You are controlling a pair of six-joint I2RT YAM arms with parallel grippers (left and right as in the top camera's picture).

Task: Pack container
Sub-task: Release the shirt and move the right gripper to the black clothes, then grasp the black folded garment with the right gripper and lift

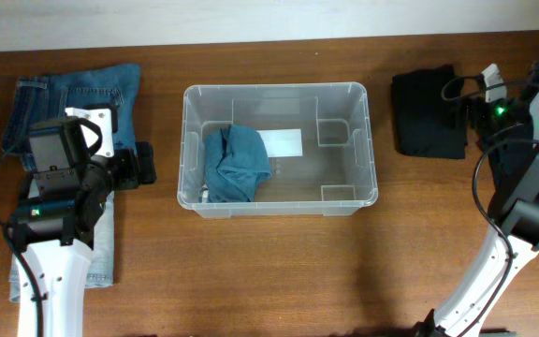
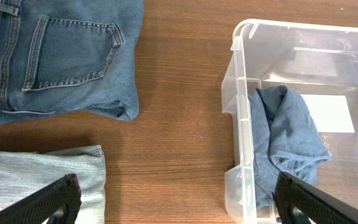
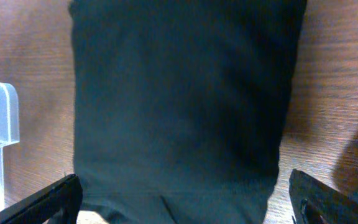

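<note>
Black left pincer [image 2: 176, 193] and right pincer [image 3: 185, 186] both gape fully wide, each gripping nothing.

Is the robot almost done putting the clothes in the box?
Not yet. Done: one blue cloth lies inside the container. In hand: nothing. The left claw is open and empty, over the table between the light jeans and the container. The right claw is open above the black garment. Left: the dark jeans, the light jeans and the black garment are all outside.
</note>
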